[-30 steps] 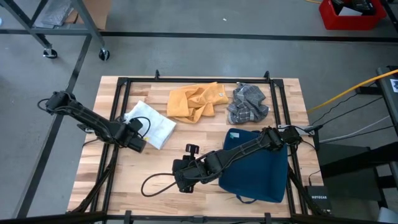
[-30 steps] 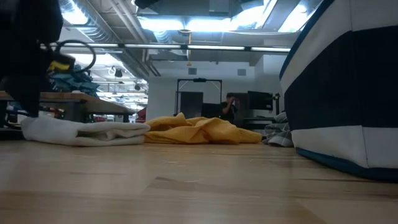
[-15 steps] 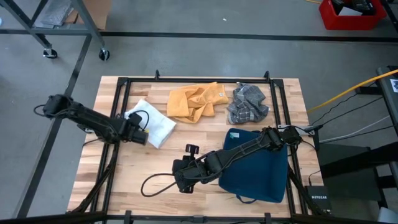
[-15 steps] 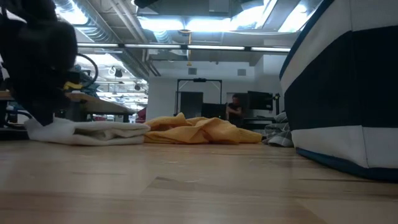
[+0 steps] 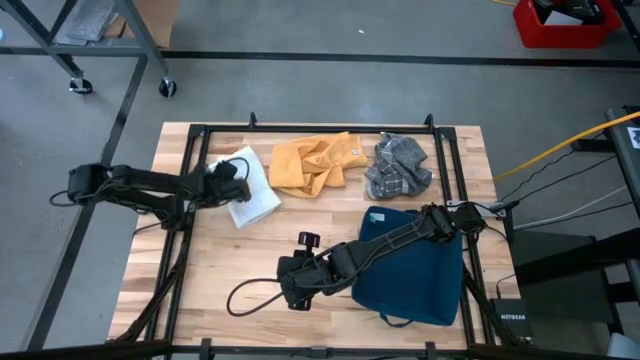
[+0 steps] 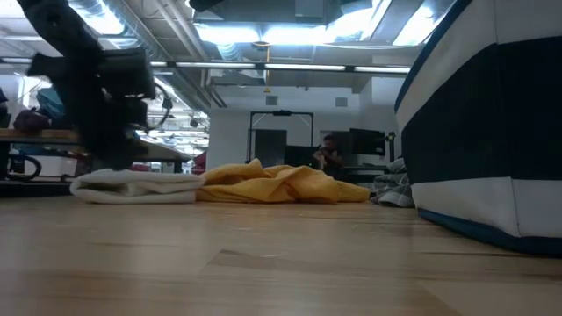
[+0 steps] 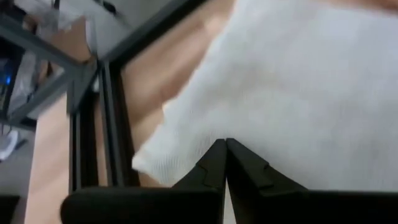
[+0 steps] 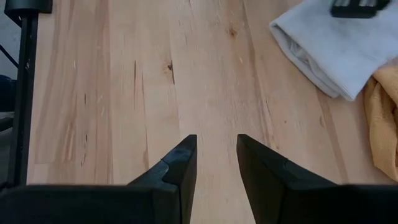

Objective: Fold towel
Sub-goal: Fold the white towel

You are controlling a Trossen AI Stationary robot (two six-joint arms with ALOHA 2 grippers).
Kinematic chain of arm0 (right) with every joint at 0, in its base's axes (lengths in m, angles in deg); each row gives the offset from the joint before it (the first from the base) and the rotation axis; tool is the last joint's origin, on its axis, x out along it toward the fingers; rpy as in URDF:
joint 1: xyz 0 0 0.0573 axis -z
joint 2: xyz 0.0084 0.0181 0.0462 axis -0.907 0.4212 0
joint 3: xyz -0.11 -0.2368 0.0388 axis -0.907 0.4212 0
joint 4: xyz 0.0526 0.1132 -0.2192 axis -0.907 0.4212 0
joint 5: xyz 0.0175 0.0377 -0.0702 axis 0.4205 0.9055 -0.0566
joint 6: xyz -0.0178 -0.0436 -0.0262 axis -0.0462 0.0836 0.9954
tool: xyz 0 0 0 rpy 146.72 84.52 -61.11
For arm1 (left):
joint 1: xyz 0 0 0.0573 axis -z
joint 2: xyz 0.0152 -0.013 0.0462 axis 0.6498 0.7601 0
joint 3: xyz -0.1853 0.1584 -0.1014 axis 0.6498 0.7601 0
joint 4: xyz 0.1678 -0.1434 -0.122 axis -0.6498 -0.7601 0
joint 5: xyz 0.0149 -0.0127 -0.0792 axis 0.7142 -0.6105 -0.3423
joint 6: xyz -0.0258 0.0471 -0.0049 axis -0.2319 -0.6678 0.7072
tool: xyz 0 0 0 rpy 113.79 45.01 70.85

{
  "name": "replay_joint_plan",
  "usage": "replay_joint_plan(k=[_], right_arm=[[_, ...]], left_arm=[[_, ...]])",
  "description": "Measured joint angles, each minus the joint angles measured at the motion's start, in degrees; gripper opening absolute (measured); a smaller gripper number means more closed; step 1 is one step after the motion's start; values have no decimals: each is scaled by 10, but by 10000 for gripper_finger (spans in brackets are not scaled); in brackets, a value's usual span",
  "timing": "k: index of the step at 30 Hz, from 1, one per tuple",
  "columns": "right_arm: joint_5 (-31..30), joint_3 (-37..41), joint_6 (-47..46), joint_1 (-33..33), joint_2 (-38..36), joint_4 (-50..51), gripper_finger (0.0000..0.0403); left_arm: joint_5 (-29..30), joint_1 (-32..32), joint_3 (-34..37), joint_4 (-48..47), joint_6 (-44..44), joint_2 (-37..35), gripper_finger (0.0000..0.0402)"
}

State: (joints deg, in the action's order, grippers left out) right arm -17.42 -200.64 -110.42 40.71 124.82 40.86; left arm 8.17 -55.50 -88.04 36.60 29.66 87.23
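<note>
White towel (image 5: 250, 188), folded, lying at the worktop's (image 5: 240, 265) rear left, just beside a crumpled orange cloth (image 5: 315, 162). Left gripper (image 5: 236, 183), fingers clenched together, rests over the towel. Right gripper (image 5: 292, 292), jaws parted and grasping nothing, hovers at the front centre, its arm across a dark blue fabric bin.

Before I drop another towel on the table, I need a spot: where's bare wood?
Free: the near-left corner, between the white towel and right gripper. Crowded: the far edge, with the yellow cloth and grey cloth; blue fabric bin fills near-right.
</note>
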Motion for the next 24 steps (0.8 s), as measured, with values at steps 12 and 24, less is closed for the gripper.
replay_joint_plan(k=[12, 24], right_arm=[[-12, 0, 33, 1, 0, 1, 117], [-84, 0, 107, 2, 0, 33, 117]], left_arm=[[-158, -38, -109, 17, -155, -80, 3], [-385, 39, -132, -211, -67, -145, 3]])
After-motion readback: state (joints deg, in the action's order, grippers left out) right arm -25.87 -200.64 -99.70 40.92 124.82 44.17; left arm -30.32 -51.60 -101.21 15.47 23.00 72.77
